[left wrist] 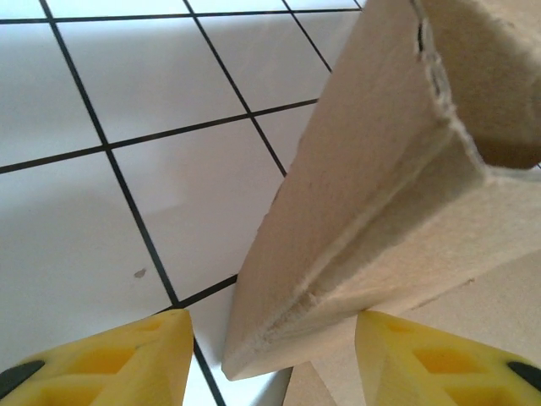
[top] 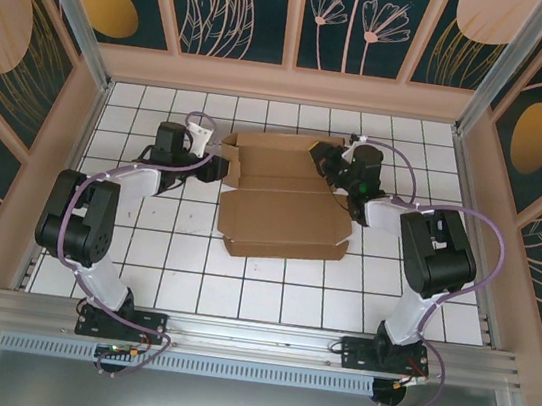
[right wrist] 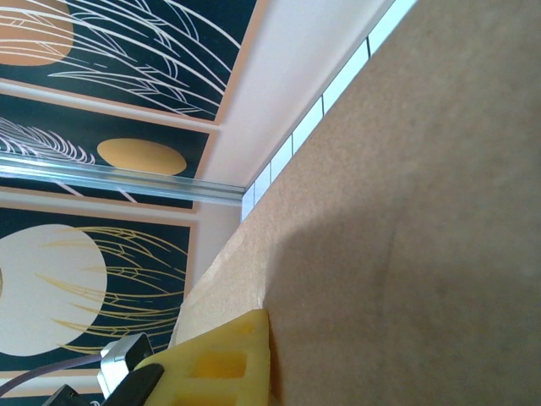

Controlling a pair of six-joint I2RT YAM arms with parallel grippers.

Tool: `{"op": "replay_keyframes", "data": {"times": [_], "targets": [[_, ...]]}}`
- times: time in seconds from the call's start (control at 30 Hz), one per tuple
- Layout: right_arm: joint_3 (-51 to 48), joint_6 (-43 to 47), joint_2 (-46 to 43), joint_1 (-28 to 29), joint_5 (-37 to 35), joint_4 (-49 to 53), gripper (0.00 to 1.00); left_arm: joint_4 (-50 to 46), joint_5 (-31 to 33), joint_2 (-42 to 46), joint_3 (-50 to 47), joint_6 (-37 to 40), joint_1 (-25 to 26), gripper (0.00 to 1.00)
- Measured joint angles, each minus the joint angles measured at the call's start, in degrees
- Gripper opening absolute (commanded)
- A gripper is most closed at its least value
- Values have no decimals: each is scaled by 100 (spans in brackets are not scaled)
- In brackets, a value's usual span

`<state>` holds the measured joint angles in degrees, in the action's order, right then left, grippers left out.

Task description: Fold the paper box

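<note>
One brown paper box [top: 286, 200] lies partly folded at the middle of the tiled table [top: 189, 282], flanked by two arms. The left gripper [top: 212, 168] sits at the box's left edge, its two yellow fingers [left wrist: 127, 359] apart around a raised flap corner. The right gripper [top: 329, 161] is at the far right corner, closed on a cardboard panel.
</note>
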<state>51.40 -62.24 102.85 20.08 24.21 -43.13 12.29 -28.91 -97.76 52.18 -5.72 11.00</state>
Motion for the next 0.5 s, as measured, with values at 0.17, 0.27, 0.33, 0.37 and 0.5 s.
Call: {"op": "replay_keyframes", "data": {"times": [0.17, 0.27, 0.33, 0.37, 0.5], "targets": [[0, 0, 0, 0, 37, -9, 10, 103, 234, 0, 0, 127, 181, 54], [0, -17, 0, 0, 68, -17, 10, 125, 455, 0, 0, 210, 297, 55], [0, -37, 0, 4, 98, -20, 10, 118, 645, 0, 22, 278, 382, 55], [0, -59, 0, 7, 101, -20, 10, 116, 745, 0, 44, 313, 426, 56], [0, -118, -4, 17, 101, -17, 11, 111, 1119, 0, 125, 422, 566, 57]]}}
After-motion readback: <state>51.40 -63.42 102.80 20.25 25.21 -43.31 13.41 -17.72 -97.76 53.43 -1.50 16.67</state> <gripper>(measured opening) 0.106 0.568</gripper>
